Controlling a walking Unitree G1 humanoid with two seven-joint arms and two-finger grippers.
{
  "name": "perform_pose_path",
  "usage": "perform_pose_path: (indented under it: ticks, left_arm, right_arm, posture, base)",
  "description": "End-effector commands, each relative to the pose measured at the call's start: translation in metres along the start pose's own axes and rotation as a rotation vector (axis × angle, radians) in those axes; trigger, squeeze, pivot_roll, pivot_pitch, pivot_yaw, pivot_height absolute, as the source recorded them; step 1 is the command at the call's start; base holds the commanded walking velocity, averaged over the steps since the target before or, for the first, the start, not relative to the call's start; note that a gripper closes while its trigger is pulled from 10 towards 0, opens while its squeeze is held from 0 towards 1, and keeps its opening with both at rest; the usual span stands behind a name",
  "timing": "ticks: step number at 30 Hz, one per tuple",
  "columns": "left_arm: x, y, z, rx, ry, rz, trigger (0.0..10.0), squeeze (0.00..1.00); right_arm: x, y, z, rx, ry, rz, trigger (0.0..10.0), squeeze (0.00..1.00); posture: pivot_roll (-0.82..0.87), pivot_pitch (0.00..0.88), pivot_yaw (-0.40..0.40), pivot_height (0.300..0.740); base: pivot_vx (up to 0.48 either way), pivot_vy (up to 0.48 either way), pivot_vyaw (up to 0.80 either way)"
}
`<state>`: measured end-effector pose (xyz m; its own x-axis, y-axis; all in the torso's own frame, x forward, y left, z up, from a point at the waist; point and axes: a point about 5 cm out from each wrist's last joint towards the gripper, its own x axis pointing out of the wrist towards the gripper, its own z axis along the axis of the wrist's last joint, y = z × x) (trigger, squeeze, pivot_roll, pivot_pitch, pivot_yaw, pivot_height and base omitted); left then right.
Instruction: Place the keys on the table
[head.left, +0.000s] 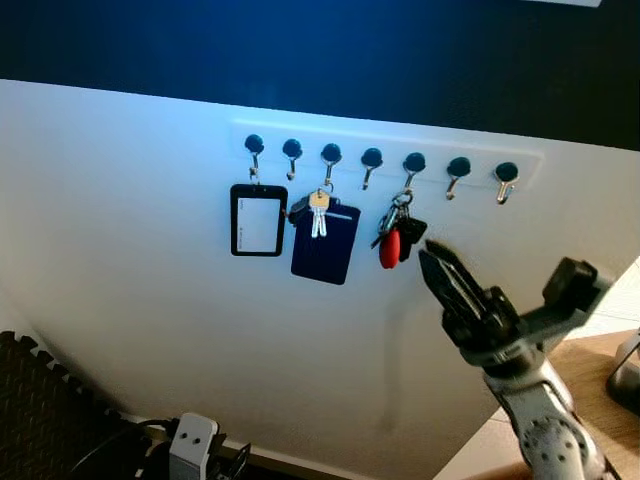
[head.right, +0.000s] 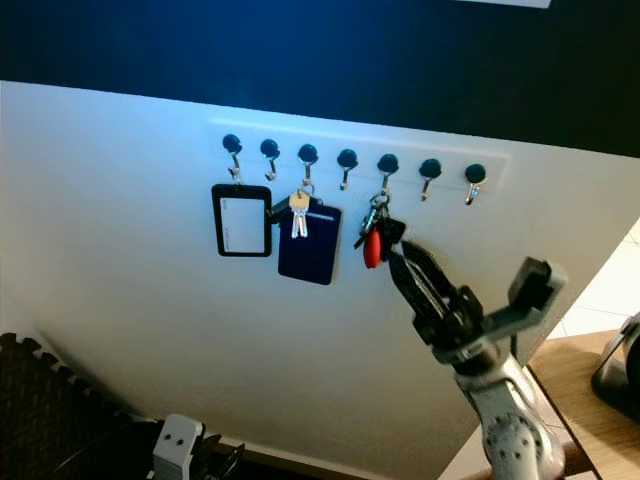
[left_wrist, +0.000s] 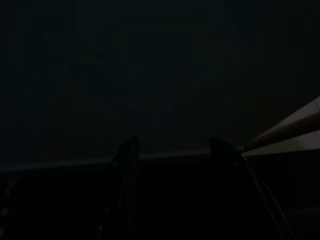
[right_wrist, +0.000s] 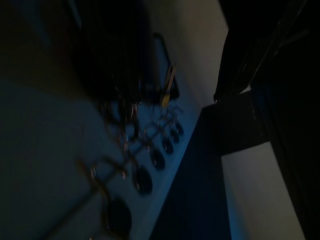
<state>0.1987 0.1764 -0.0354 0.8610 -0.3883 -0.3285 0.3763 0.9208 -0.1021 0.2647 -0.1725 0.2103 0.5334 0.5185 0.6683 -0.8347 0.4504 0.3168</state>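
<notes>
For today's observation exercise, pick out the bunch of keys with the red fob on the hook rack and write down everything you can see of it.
The bunch of keys with the red fob hangs from the fifth hook from the left of a white wall rack. A metal ring at its top carries a glossy red oval fob, a black fob beside it and small metal keys. It dangles freely against the white wall. The right gripper points at it from the lower right, its fingertips close by; whether they touch it cannot be told.

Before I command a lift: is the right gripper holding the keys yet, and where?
Not yet. The right gripper is right at the red-tagged keys, which hang on their hook.
</notes>
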Motion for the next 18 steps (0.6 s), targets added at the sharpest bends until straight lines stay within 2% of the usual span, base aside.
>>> perform_pose_path:
  ticks: [1, 9, 18]
  left_arm:
    - [-0.002, -0.002, -0.006, -0.006, 0.027, -0.005, 10.0, 0.0]
    - [-0.003, -0.002, -0.007, -0.009, 0.033, -0.006, 10.0, 0.0]
    - [-0.003, -0.003, -0.008, -0.01, 0.034, -0.003, 10.0, 0.0]
  right_arm:
    - [0.004, 0.0, 0.005, -0.038, -0.024, -0.014, 10.0, 0.0]
    - [0.012, -0.002, 0.012, -0.046, -0.052, -0.008, 10.0, 0.0]
    - [0.02, -0.008, 0.003, -0.024, -0.077, -0.041, 10.0, 0.0]
  posture:
    - [0.07, 0.076, -0.036, 0.74]
    - [0.07, 0.077, -0.037, 0.74]
    - [0.07, 0.074, -0.045, 0.74]
  base:
    - [0.0, 0.0, 0.0]
    - [0.0, 0.0, 0.0]
    - [0.0, 0.0, 0.0]
